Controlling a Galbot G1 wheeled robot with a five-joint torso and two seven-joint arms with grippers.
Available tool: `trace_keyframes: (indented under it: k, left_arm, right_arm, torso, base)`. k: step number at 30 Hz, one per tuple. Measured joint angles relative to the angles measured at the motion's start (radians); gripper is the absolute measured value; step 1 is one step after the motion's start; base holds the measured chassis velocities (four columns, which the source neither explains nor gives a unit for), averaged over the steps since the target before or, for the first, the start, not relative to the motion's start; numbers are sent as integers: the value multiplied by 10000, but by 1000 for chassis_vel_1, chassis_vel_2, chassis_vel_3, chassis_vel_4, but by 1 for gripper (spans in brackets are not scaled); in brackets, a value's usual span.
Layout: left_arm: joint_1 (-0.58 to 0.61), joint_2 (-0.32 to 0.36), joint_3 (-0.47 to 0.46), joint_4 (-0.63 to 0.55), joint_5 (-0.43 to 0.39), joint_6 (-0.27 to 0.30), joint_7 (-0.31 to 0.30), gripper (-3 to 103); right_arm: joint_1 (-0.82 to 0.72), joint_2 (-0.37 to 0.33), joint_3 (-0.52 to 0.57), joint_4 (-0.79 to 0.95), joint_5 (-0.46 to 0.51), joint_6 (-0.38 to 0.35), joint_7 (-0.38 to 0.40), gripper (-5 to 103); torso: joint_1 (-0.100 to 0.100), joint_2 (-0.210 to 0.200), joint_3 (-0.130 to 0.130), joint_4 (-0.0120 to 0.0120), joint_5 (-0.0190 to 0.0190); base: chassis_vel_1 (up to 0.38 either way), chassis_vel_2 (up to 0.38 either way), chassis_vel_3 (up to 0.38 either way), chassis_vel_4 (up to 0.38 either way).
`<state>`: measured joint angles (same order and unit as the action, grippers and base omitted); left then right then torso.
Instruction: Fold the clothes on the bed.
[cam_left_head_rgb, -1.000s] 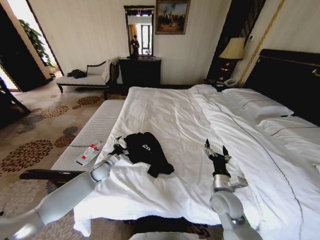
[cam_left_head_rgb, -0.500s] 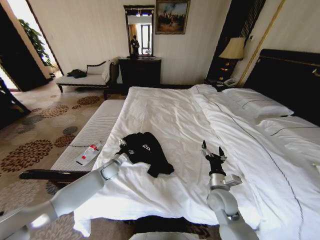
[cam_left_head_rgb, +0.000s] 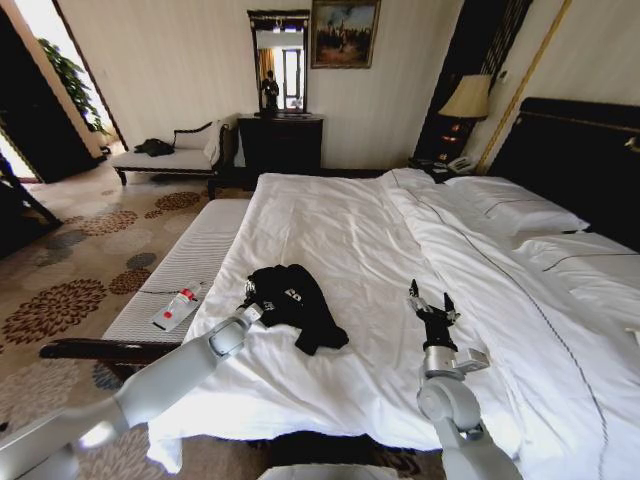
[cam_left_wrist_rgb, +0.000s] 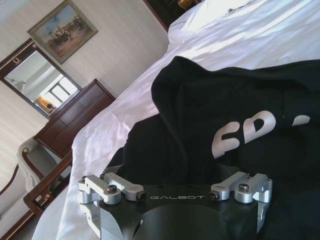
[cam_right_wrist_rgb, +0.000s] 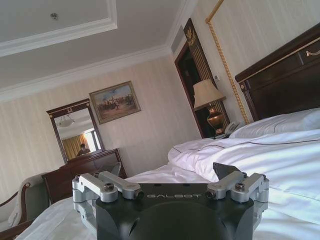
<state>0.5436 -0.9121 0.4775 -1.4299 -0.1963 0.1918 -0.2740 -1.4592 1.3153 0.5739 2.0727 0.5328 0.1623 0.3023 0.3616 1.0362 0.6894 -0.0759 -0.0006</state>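
Your bed (cam_left_head_rgb: 360, 240) takes up most of the head view: white sheets, a white duvet (cam_left_head_rgb: 520, 290) along its right side, pillows (cam_left_head_rgb: 515, 205) against the dark headboard (cam_left_head_rgb: 580, 160). The shirt (cam_left_head_rgb: 295, 305) lies bunched on the sheet near the bed's left edge, close to the foot, well apart from the duvet.

Readable markings: the left wrist view shows white chest letters on the shirt (cam_left_wrist_rgb: 240, 115), legible as "FD" or "FR" with a further stroke cut by a fold; the full word cannot be read. Both wrist housings carry "GALBOT". The red label on the bottle (cam_left_head_rgb: 177, 307), which lies on the striped bench (cam_left_head_rgb: 185, 265) beside the bed, is too small to read.

View differences: the right wrist view gives you the ceiling, a lamp (cam_right_wrist_rgb: 209, 95), a painting (cam_right_wrist_rgb: 115, 102) and a mirror (cam_right_wrist_rgb: 75, 127) over a dresser (cam_right_wrist_rgb: 87, 172). The head view alone gives you the bench and bottle.

Left gripper (cam_left_head_rgb: 254, 298): it sits at the shirt's near left edge, touching or buried in the fabric. Its jaws are spread wide; the cloth hides the tips.

Right gripper (cam_left_head_rgb: 430, 300): it points level over bare sheet, right of the shirt and well apart from it. Its jaws are spread wide and hold nothing.
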Motion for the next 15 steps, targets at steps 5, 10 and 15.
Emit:
trace_keyframes:
  k: [5,10,15]
  left_arm:
    - [-157,-90,30,231,469,4,33,93]
    - [-295,44,140,246,714,137,25,72]
    - [-407,87,191,383,916,142,124,56]
  right_arm:
    - [-14,6,18,-1,8,17,8,100]
    - [-12,-2,96,-60,28,56,12,100]
    - [-6,-4,120,-90,40,67,13,100]
  torso:
    - [0,0,0,6,1]
    - [-1,0,0,6,2]
    - [0,0,0,3,0]
  base:
    - [0,0,0,0]
    - [0,0,0,0]
    - [0,0,0,0]
